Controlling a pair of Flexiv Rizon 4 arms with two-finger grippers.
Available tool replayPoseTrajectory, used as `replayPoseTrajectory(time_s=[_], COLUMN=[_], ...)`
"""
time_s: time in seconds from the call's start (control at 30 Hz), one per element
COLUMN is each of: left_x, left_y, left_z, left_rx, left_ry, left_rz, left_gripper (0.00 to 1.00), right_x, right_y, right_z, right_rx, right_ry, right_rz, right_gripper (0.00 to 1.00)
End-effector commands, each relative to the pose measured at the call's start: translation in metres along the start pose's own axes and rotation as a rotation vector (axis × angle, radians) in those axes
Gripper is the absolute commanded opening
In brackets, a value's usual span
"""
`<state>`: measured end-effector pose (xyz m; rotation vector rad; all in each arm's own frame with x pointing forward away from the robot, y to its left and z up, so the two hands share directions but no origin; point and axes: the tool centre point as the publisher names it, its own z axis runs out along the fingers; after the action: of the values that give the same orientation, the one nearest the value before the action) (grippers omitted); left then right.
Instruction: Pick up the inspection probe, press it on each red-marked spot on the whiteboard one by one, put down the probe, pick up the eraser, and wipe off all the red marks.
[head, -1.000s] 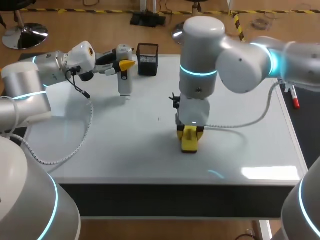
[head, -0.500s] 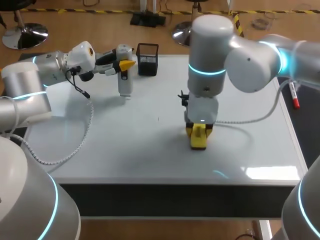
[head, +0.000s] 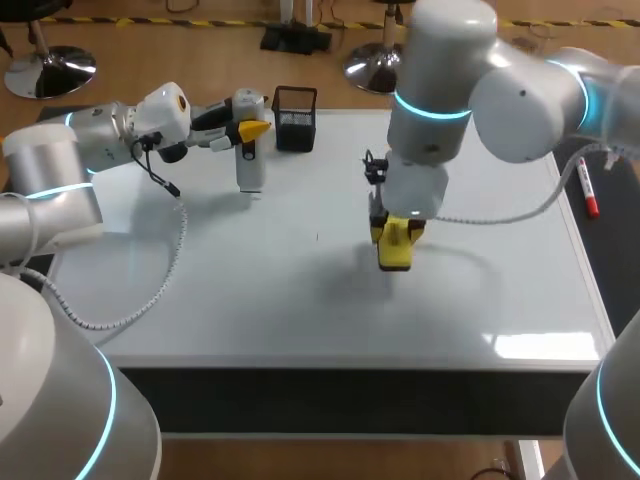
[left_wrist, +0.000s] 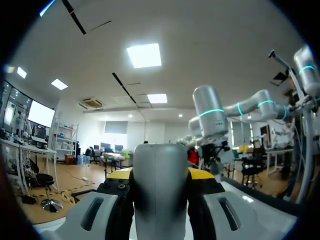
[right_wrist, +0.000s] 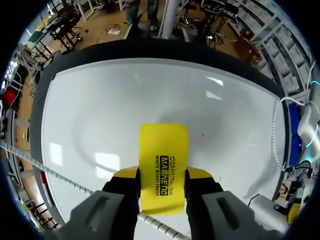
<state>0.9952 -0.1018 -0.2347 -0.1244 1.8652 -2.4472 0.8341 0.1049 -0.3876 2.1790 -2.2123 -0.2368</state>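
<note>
At the whiteboard's (head: 250, 290) far-left corner, the left arm (head: 100, 130) comes in low from the left edge. Its jaws are clamped on the inspection probe (head: 249, 150), a white cylinder held upright. The left wrist view confirms the grip: the probe (left_wrist: 160, 185) fills the gap, with a yellow tip against it on either side. The probe's lower end is at the board surface or just above it (contact cannot be confirmed from the head view).

The right arm (head: 440, 100) comes in from the right edge and points straight down over the board, a little right of its middle. Its jaws are closed on the yellow eraser (head: 397, 245), gripping its two long sides. In the right wrist view the eraser (right_wrist: 163, 165) projects ahead of the fingertips toward the whiteboard (right_wrist: 100, 115). Its face is clear of the board.

A small black holder (head: 295, 118) stands at the far edge, just beside the probe. A red marker (head: 588, 195) lies on the dark table strip beyond the board's right edge, well apart from the eraser.
</note>
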Motion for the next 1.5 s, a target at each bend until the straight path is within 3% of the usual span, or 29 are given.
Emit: replayPoseTrajectory(time_s=[0.03,0.27,0.6,0.87,1.17,1.5], left_x=[0.0,0.0,0.0,0.0,0.0,0.0], left_y=[0.0,0.0,0.0,0.0,0.0,0.0], left_z=[0.0,0.0,0.0,0.0,0.0,0.0], left_rx=[0.002,0.002,0.002,0.002,0.002,0.002], left_ry=[0.0,0.0,0.0,0.0,0.0,0.0], left_rz=[0.001,0.001,0.001,0.001,0.001,0.001], left_gripper=[0.0,0.0,0.0,0.0,0.0,0.0], right_x=[0.003,0.015,0.039,0.047,0.035,0.017], right_y=[-0.008,-0.049,-0.138,-0.199,-0.251,-0.284], right_z=[-0.004,-0.015,-0.033,-0.043,-0.042,-0.029], right_rx=[0.001,0.046,0.108,0.112,0.082,0.056], right_ry=[0.009,0.001,-0.023,0.018,0.026,0.008], right_rz=[-0.009,-0.041,-0.068,-0.08,-0.097,-0.09], right_gripper=[0.0,0.0,0.0,0.0,0.0,0.0])
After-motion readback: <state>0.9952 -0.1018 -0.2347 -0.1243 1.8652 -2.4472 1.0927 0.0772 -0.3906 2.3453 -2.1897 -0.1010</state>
